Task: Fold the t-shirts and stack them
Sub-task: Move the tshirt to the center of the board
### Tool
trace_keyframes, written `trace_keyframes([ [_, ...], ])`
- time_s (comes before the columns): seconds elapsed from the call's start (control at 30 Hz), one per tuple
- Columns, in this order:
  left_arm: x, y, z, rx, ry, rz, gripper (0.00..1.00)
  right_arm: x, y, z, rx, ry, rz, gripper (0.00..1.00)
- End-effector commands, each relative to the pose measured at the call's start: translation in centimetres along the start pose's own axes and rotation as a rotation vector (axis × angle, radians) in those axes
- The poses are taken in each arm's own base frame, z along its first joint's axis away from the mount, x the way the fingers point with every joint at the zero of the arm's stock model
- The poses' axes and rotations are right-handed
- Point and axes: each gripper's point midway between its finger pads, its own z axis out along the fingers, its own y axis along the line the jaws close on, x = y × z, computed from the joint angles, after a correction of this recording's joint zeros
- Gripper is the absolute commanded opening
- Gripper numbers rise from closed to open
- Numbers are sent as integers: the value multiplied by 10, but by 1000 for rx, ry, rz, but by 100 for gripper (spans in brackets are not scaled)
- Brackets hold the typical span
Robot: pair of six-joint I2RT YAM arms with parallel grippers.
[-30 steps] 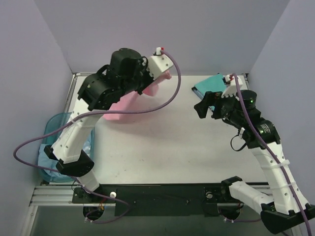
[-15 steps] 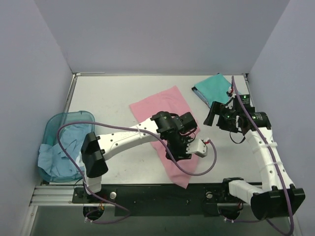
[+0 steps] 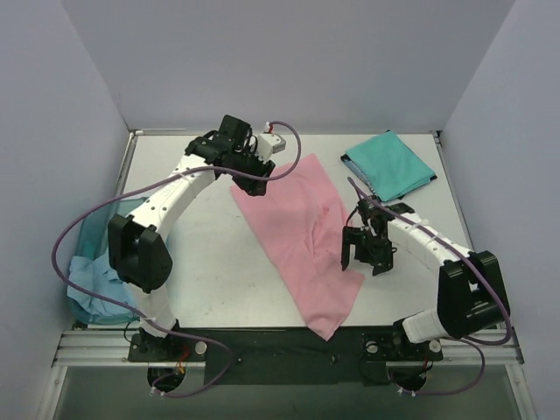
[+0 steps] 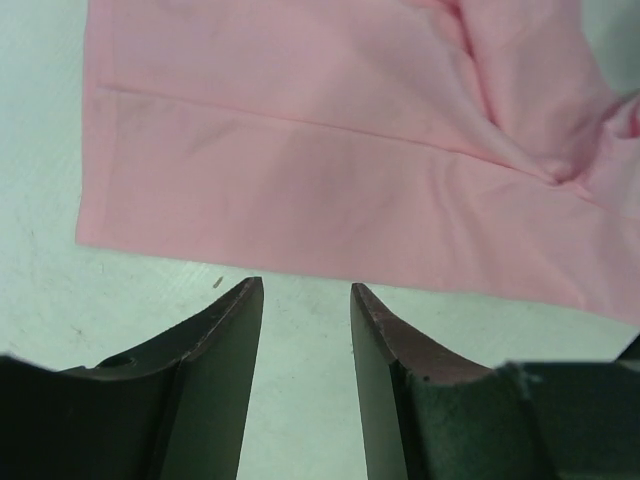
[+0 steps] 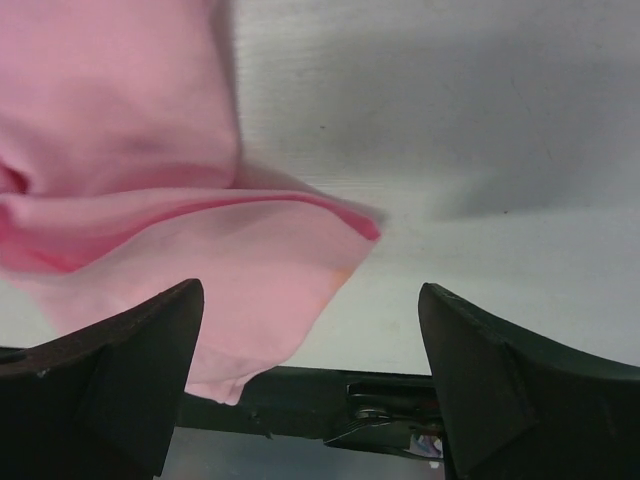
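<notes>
The light pink t-shirt [image 3: 297, 236] lies spread out diagonally across the middle of the table. My left gripper [image 3: 258, 172] hovers at its back left corner, open. In the left wrist view the gripper [image 4: 305, 290] has only bare table between its fingers, and the pink hem [image 4: 330, 170] lies just ahead. My right gripper [image 3: 365, 262] stands open over the shirt's right edge. The right wrist view shows that gripper [image 5: 310, 300] held wide, with a rumpled pink corner [image 5: 120, 130] ahead of it. The folded teal t-shirt [image 3: 389, 164] lies at the back right. The pale blue t-shirt [image 3: 92, 284] sits in the basket.
A translucent blue basket [image 3: 85, 232] stands at the table's left edge beside the left arm. Walls close in the table at the left, back and right. The black mounting rail [image 3: 280, 346] runs along the near edge.
The left arm swung from the front centre back to the shirt's far left corner and its gripper opened. The pink shirt now lies spread out. The right gripper came down to the shirt's right edge.
</notes>
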Motion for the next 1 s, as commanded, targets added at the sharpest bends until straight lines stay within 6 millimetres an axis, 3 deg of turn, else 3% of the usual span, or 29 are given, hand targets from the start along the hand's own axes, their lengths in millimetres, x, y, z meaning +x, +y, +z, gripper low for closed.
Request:
trace_keyframes([
  [0.0,-5,46,26,-146,-14,-177,50,15,-23,16,115,30,104,81],
  [0.07,-2,62,37,-181,-6,-237,50,24,-24,28,113,49,132,74],
  [0.17,-5,69,48,-188,3,-248,50,24,-17,49,83,62,155,62],
  [0.23,-7,69,55,-161,8,-243,50,27,-11,59,67,120,160,40],
  [0.27,-8,69,59,-140,9,-208,50,29,-13,63,77,142,162,18],
  [0.33,-18,63,62,-56,-12,-86,50,25,-21,61,99,119,171,0],
  [0.37,-25,53,59,21,-32,-21,50,18,-27,56,94,89,194,0],
  [0.43,-22,54,66,74,-26,173,49,0,-40,42,100,36,227,0],
  [0.53,-18,73,87,65,-26,435,48,-33,-61,18,108,-18,268,0],
  [0.63,-18,85,100,76,-12,586,48,-68,-74,-1,98,-55,260,0],
  [0.67,-5,88,113,105,32,612,48,-71,-76,-2,94,-51,248,0],
  [0.7,-15,96,112,80,28,639,48,-80,-76,-4,96,-42,224,0],
  [0.73,3,95,125,125,82,626,48,-83,-84,-6,107,-36,238,0],
  [0.77,-11,104,120,100,68,647,49,-87,-86,-7,119,-15,220,0],
  [0.97,51,105,139,285,279,745,47,-115,-84,-16,116,-41,187,0],
])
